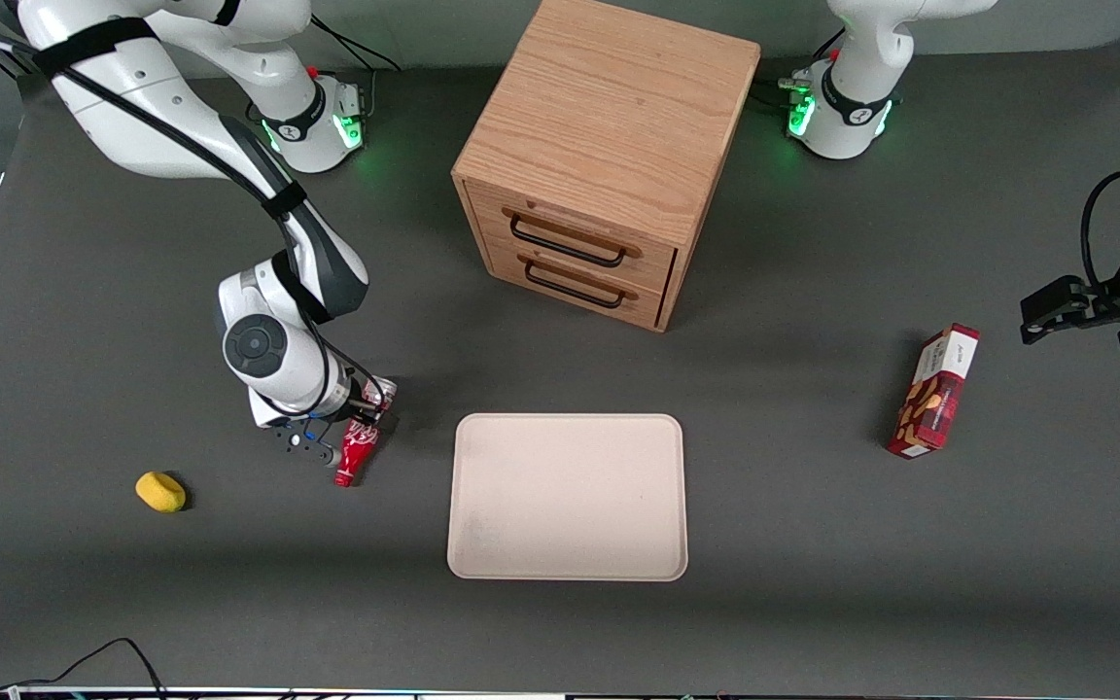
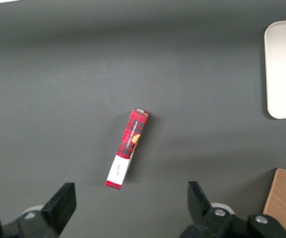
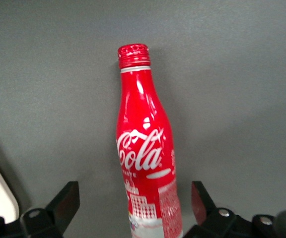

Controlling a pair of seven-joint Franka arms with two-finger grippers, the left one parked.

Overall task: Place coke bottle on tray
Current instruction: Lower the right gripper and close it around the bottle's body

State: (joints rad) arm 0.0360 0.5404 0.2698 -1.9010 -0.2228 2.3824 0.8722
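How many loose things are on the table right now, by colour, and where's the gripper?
Red: 2, the bottle and the box
Cream: 1, the tray
Yellow: 1, the lump
Wood: 1, the cabinet
Total: 5
The gripper is open, low around the lying bottle.

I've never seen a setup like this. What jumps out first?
The gripper hangs open over a red coke bottle lying on the dark table, its fingers either side of it. Beside that sits a bare cream tray, with a wooden cabinet farther from the camera.
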